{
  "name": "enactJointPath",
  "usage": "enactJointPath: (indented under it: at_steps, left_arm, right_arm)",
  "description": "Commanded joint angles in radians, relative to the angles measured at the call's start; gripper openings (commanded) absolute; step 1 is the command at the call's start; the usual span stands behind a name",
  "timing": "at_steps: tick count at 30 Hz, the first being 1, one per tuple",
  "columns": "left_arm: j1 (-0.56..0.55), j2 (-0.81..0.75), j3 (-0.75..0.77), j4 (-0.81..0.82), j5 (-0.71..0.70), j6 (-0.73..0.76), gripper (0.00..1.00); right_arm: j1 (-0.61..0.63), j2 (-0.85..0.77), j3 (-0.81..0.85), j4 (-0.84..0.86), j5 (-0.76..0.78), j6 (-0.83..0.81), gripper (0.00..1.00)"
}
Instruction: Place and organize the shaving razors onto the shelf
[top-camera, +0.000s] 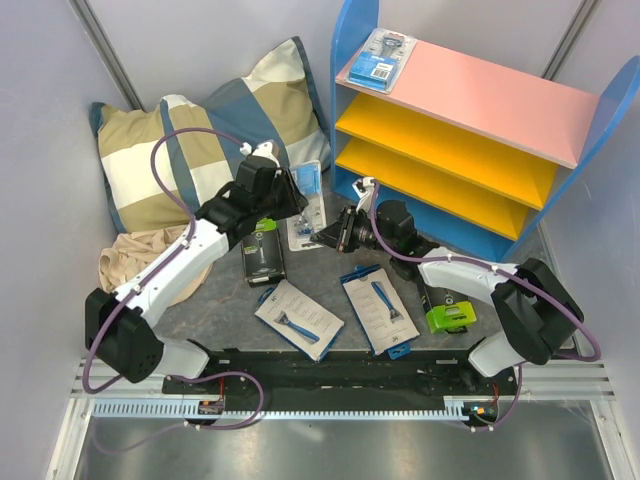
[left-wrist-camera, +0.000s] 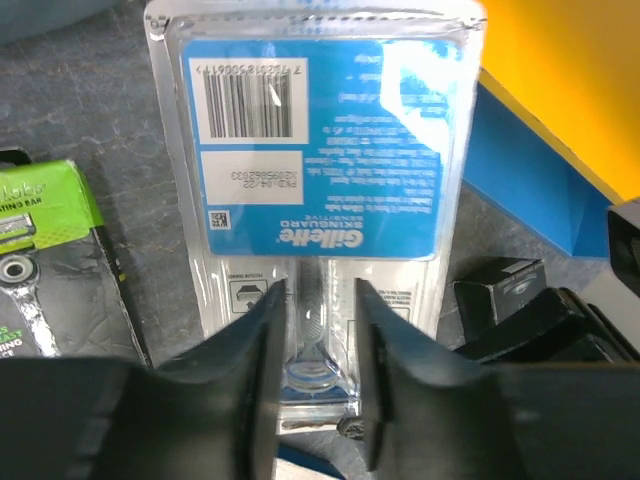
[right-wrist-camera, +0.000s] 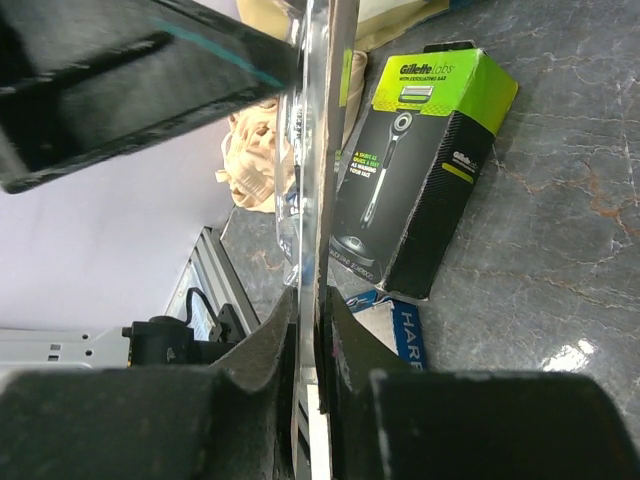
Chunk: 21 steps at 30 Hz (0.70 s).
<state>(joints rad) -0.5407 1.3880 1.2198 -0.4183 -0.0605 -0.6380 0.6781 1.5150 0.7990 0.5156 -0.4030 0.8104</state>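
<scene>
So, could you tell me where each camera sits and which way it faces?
Top external: above and behind the bases, looking down at the shelf; left arm and right arm show.
Left wrist: on the left arm, looking along the open left end effector at the barcode side of the blister pack.
Right wrist: on the right arm, looking along the right end effector, shut on that pack's edge, toward a green-and-black box.
Shared: both wrist views show the blister pack.

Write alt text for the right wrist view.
The right fingers pinch the thin edge of a clear blister pack, seen edge-on. Behind it, a black-and-lime-green razor box lies on the dark marbled table.
</scene>
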Motion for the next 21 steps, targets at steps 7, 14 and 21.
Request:
enactJointPath:
  at_steps: [7, 14, 21]
  left_arm:
    - [-0.004, -0.148, 0.026, -0.009, -0.107, 0.103, 0.89]
    - [-0.002, -0.211, 0.106, -0.095, -0.231, 0.182, 0.94]
    - [0.016, -0.271, 0.112, -0.151, -0.326, 0.215, 1.00]
  right_arm:
    - [0.003, -0.047, 0.005, 0.051, -0.011, -0.017, 0.05]
    - [0.005, -0.082, 0.041, -0.008, -0.013, -0.042, 0.05]
    - [0.005, -0.139, 0.126, -0.156, -0.007, -0.096, 0.05]
